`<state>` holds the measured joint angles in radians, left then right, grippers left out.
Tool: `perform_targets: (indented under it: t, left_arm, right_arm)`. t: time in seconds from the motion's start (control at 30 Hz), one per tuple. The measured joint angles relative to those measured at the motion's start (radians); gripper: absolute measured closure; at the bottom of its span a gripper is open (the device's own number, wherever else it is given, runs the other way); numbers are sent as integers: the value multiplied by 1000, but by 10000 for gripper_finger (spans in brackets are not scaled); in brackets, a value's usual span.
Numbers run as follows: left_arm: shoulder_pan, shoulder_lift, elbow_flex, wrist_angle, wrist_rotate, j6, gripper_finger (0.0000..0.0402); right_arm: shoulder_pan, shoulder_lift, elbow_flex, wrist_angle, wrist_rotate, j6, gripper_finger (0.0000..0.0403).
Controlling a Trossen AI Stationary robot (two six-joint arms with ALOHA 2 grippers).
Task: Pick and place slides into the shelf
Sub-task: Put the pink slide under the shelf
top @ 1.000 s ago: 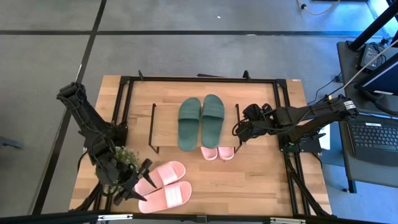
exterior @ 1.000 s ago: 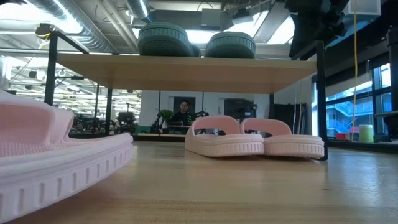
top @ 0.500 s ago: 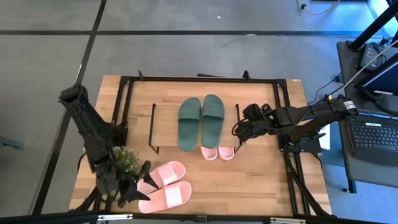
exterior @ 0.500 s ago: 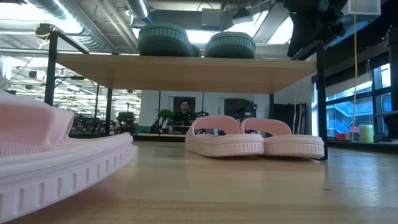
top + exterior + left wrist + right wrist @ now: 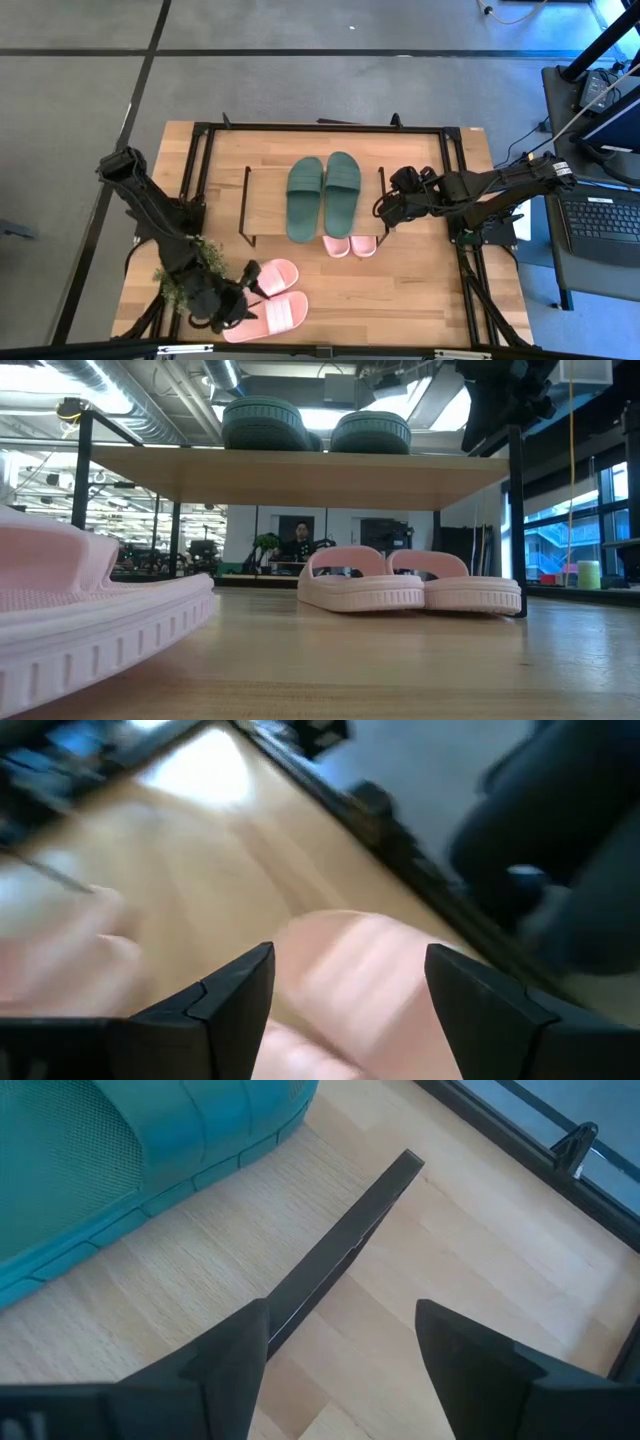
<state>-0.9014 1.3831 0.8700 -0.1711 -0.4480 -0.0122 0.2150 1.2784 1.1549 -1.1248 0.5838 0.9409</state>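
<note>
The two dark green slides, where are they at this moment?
In the high view the two dark green slides lie side by side on the shelf top, near the table's middle. Two pink slides stick out from under the shelf just below them.

plant (image 5: 196,256): table's front-left | laptop (image 5: 603,222): right, off-table | person (image 5: 299,538): background

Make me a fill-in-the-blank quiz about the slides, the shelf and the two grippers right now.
1. The two slides on top of the shelf are dark ____.
2. The pink pair under the shelf counts ____ slides.
3. The left gripper hangs over the loose ____ pair at the table's front.
4. The right gripper waits beside the shelf, holding ____.

Missing words: green; two; pink; nothing
</note>
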Motion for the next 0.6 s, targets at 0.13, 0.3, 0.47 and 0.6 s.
perform_targets:
  t: [0.13, 0.3, 0.47, 0.6]
  left_arm:
    - [22, 39, 0, 0, 89, -24, 150]
    - [22, 122, 0, 1, 16, -19, 150]
    - [13, 239, 21, -5, -8, -28, 150]
    - [-8, 322, 107, -23, -32, -12, 150]
  right_arm:
    - [0, 0, 0, 0, 0, 0, 150]
    - [0, 4, 0, 0, 0, 0, 150]
    - [0, 18, 0, 0, 0, -1, 150]
    - [0, 40, 0, 2, 3, -2, 150]
